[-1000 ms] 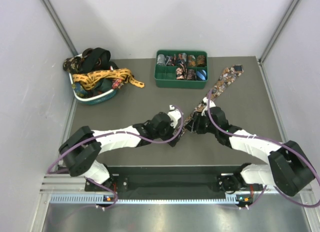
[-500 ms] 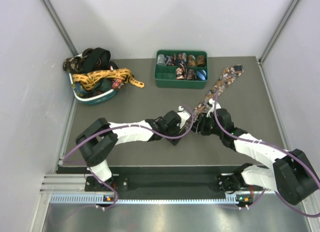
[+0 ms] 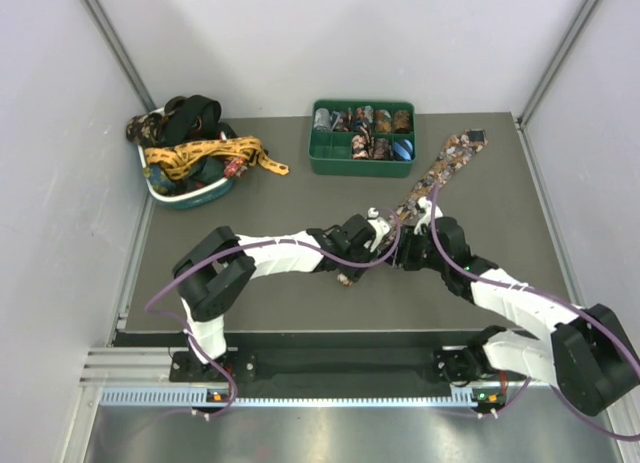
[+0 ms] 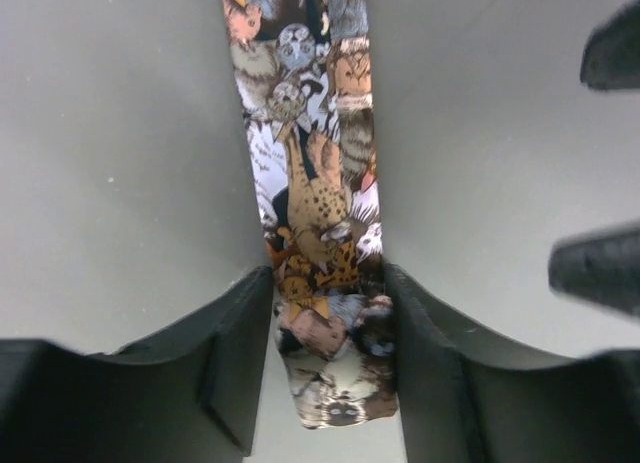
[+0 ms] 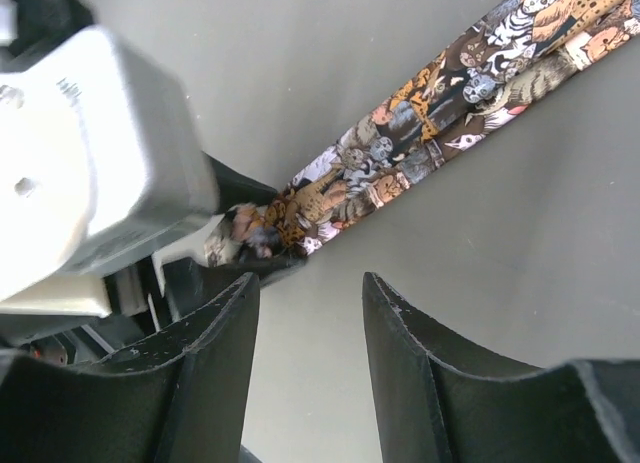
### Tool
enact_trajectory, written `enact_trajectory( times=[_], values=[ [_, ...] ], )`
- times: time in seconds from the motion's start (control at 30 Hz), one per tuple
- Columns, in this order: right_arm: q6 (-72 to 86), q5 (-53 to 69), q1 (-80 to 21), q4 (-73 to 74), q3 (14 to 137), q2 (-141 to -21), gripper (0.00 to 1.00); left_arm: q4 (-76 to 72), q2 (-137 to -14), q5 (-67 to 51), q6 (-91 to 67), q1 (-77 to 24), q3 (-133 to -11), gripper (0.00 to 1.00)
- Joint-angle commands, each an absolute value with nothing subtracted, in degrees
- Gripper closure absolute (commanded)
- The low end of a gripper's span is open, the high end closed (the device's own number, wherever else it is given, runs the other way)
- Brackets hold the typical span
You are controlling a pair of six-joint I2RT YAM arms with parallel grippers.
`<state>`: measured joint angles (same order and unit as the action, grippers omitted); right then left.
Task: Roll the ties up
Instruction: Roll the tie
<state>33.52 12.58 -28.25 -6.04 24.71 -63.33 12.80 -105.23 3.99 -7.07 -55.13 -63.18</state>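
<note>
A brown animal-patterned tie [image 3: 447, 166] lies diagonally on the dark mat, from the far right down to the middle. My left gripper [image 3: 377, 235] is closing on its narrow lower end. In the left wrist view the tie [image 4: 308, 173] runs up from between the jaws [image 4: 328, 283], its tip bunched there. My right gripper [image 3: 406, 250] is open and empty just right of the left one. In the right wrist view [image 5: 305, 293] it hovers over bare mat beside the tie [image 5: 450, 113].
A green tray [image 3: 350, 167] at the back middle holds several rolled ties [image 3: 365, 120]. A teal basin [image 3: 190, 195] at the back left holds loose ties, including a gold one [image 3: 205, 155] and a black one [image 3: 195, 111]. Grey walls enclose the mat.
My left gripper has come down to the tie and begun to close. My right gripper has shifted slightly back and right, staying open.
</note>
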Motion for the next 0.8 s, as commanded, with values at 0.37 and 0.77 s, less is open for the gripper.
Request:
enact_trajectory(
  times=[0.37,0.77],
  values=[
    [30.3,7.4,-28.6,3.6,20.8,-48.9,0.55,21.8,-111.4,2.4,-9.1,-55.0,-69.1,0.57],
    [27.6,-12.0,-57.9,3.0,20.3,-46.0,0.60,32.4,-115.7,0.3,-11.2,-54.6,-76.6,0.59]
  ],
)
